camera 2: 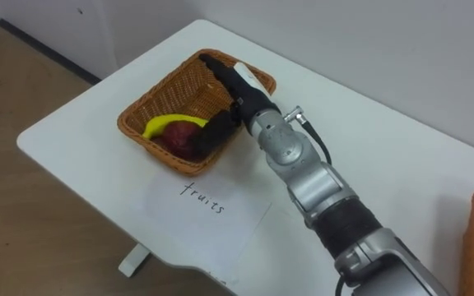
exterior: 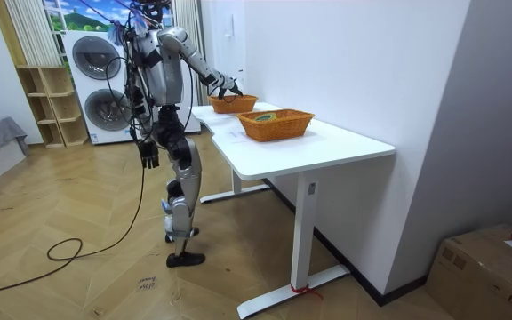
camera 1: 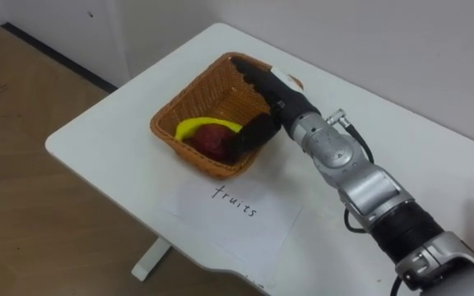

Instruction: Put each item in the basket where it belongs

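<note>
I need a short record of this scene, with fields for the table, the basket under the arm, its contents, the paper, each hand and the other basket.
table: white; the robot stands beside it
fruit basket: wicker, near the table's corner
contents: yellow banana and dark red fruit, side by side
paper: white sheet with handwriting, lying in front of the basket
right hand: over the basket, fingers straight, thumb down by the red fruit, holding nothing
left hand: hangs at the robot's side
second basket: wicker, to the room view's right of the first

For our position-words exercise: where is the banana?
The banana lies in the wicker basket, left of centre in the eye views, against a red fruit, below the right hand.
</note>
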You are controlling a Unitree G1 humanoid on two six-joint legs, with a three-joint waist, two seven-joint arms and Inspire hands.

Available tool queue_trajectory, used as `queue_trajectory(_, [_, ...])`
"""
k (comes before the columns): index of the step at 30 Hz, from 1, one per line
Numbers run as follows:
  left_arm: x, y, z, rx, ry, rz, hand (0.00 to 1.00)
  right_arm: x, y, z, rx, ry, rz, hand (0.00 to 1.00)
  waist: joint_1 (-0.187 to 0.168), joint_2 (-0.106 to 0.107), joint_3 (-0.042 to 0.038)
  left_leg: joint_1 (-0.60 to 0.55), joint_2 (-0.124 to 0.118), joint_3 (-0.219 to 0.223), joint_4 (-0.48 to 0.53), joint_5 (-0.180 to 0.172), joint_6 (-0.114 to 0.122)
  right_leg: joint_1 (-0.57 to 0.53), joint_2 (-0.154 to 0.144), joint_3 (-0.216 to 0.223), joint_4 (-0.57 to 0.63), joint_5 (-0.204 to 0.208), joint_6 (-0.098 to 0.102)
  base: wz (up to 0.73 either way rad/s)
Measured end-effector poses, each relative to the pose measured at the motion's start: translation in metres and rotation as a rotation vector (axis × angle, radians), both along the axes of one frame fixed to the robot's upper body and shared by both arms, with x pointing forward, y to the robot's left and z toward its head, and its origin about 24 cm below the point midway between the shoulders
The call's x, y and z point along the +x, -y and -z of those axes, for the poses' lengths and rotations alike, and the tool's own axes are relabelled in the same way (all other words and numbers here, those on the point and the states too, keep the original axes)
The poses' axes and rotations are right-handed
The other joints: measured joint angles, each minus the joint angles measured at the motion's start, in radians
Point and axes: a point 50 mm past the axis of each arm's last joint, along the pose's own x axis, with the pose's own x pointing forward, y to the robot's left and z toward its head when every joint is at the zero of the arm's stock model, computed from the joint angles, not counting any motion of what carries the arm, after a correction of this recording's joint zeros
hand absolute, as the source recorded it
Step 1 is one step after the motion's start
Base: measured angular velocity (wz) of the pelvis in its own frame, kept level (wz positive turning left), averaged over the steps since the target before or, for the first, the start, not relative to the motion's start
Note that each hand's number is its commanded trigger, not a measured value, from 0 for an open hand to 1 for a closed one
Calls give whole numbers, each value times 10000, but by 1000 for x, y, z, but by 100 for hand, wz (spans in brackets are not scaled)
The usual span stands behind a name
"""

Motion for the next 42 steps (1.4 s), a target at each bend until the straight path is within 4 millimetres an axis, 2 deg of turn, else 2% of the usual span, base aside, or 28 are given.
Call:
queue_trajectory(6, [0,-1,0,-199,-75,-33,0,1,2,-7,171,264,85,0,-118,-37,-26,3,4,-11,8,-1,1,11,-8,-13,3,0,0,0])
queue_trajectory(13, [-1,-2,0,-244,5,-294,0,6,22,-44,868,1673,697,0,-331,-42,-29,133,9,22,22,1,4,39,-9,56,4,0,0,-2])
queue_trajectory(15, [-1,-3,-1,-229,48,-388,0,6,27,-52,997,1984,863,0,-491,-26,-19,170,6,23,12,-6,11,118,-10,58,0,0,0,1])
queue_trajectory(17, [1,-5,-1,-193,158,-567,0,5,33,-70,1292,2663,945,0,-753,-10,-10,196,17,69,14,-34,17,160,-5,100,-2,-2,4,0])
queue_trajectory(19, [1,-6,-1,-165,169,-641,0,4,39,-82,1788,3062,1161,0,-861,18,-2,313,24,100,27,-38,18,218,-11,123,4,-2,4,-8])
queue_trajectory(23, [2,-9,-2,-76,403,-882,0,4,65,-102,2404,3695,1734,0,-1158,64,13,492,25,198,3,-53,39,372,-10,294,2,-4,6,-7])
queue_trajectory(24, [1,-9,-2,-85,377,-888,0,4,68,-103,2530,3709,1832,0,-1189,91,6,536,29,241,2,-68,45,395,-9,353,3,-5,9,-18])
queue_trajectory(28, [-6,-8,-2,-100,226,-905,0,4,79,-107,2955,3850,2322,0,-1678,238,-137,650,53,470,9,-115,74,417,-1,633,39,6,29,-17])
queue_trajectory(29, [-7,-9,-2,-76,186,-919,0,3,80,-107,3032,3851,2372,0,-1787,338,-111,735,76,556,13,-128,78,455,3,694,56,7,29,-19])
queue_trajectory(33, [-7,-11,-3,37,256,-908,0,-8,88,-105,3352,4092,2693,0,-2097,397,-110,849,87,622,0,-148,80,542,13,794,66,7,30,-8])
queue_trajectory(35, [-8,-11,-3,142,278,-910,0,-9,92,-105,3569,4150,2919,0,-2268,400,-106,917,164,865,0,-197,66,497,50,982,143,8,28,-25])
queue_trajectory(37, [-7,-11,-3,175,348,-895,0,-11,99,-104,3826,4181,3201,0,-2285,361,-133,917,213,1022,19,-227,57,426,88,1179,172,15,16,-30])
queue_trajectory(41, [-10,-12,-3,159,353,-888,0,-13,115,-113,4157,4671,4047,0,-2692,283,-201,954,234,1113,3,-236,58,395,114,1327,178,38,-7,-10])
queue_trajectory(42, [-11,-12,-3,158,341,-892,0,-14,117,-115,4263,4766,4131,0,-2750,294,-195,969,235,1122,-4,-237,56,398,117,1334,178,38,-6,-10])
